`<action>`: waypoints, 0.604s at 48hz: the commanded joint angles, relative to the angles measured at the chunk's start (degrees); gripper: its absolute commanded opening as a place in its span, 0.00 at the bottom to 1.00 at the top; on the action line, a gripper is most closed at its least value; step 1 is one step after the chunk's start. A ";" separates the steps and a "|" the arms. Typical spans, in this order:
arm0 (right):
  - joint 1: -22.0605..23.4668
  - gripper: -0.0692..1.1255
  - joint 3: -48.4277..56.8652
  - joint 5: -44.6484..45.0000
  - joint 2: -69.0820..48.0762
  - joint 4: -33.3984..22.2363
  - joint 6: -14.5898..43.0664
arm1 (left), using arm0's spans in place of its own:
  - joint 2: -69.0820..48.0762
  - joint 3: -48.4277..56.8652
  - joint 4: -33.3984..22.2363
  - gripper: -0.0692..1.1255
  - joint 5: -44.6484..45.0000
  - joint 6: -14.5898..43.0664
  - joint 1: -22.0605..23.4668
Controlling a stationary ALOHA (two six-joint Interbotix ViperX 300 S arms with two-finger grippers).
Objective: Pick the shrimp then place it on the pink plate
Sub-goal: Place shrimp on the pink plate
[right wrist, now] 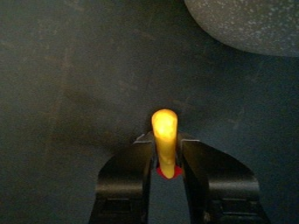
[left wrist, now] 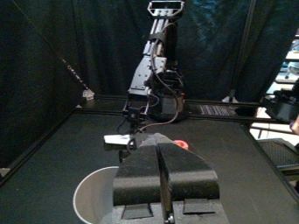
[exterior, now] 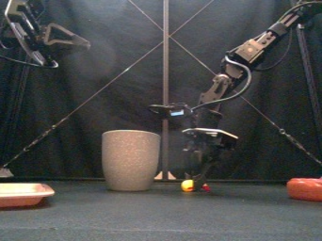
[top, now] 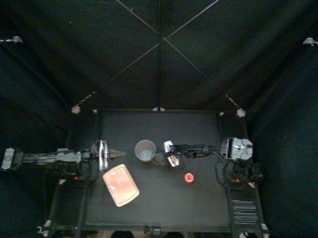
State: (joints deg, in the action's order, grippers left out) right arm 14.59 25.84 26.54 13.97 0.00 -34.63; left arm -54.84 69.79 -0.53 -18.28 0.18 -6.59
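Right hand (exterior: 198, 181) is down at the tabletop (exterior: 161, 212), jaws clamped on the shrimp (right wrist: 165, 140) — yellow-orange with a red end, just right of the grey cup (exterior: 131, 160). The pink plate (exterior: 23, 194) sits front-left, well apart from the shrimp. A red toy (exterior: 304, 188) lies off to the right. Left hand (left wrist: 165, 153) hangs raised on the left — jaws together.

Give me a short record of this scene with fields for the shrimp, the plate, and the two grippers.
shrimp: yellow-orange shrimp, low by the table, right of the grey cup
right gripper: closed on the shrimp
left gripper: shut, holds nothing, raised at the left side
pink plate: front left of the cup, shrimp not yet on it
other: red toy on the table
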 commanded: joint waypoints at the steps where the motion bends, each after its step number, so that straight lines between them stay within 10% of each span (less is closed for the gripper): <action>1: 0.18 0.52 -1.05 -0.09 -1.49 0.35 0.35 | 0.26 -0.53 0.09 0.14 -0.62 0.09 -0.09; 29: -12.39 0.52 -3.08 -1.49 -9.93 13.80 1.41 | 0.26 -0.09 0.00 0.14 -0.70 0.09 -0.09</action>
State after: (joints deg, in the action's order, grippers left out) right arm 3.69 24.61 26.19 6.50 11.51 -33.31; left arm -54.84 70.40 -0.53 -18.37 0.18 -6.59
